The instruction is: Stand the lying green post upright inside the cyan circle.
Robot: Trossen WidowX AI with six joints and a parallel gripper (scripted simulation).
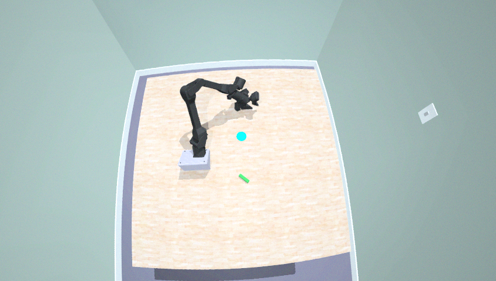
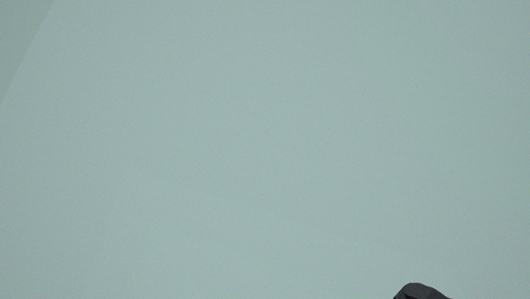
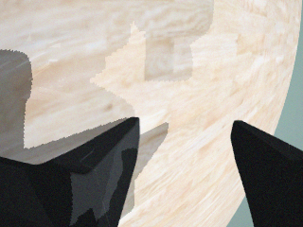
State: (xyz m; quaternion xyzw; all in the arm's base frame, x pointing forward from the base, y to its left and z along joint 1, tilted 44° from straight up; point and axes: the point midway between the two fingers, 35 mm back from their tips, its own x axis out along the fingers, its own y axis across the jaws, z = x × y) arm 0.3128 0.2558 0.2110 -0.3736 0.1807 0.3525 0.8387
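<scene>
The green post (image 1: pixel 244 178) lies on its side on the wooden table top, near the middle in the top view. The cyan circle (image 1: pixel 241 136) is flat on the table top, above the post in that view, with nothing on it. My gripper (image 1: pixel 254 105) (image 3: pixel 187 128) is open and empty, raised over the far part of the table, beyond the circle and well away from the post. The wrist view shows only table, shadows and a bit of wall between and around the fingers. The exterior view shows only part of the arm, without post or circle.
The arm's pale base block (image 1: pixel 194 164) stands left of the circle and post. The arm (image 1: pixel 193 115) reaches from it to the back, then right. The wooden table top (image 1: pixel 240 222) has a raised pale border (image 1: pixel 226 64) beyond its far edge.
</scene>
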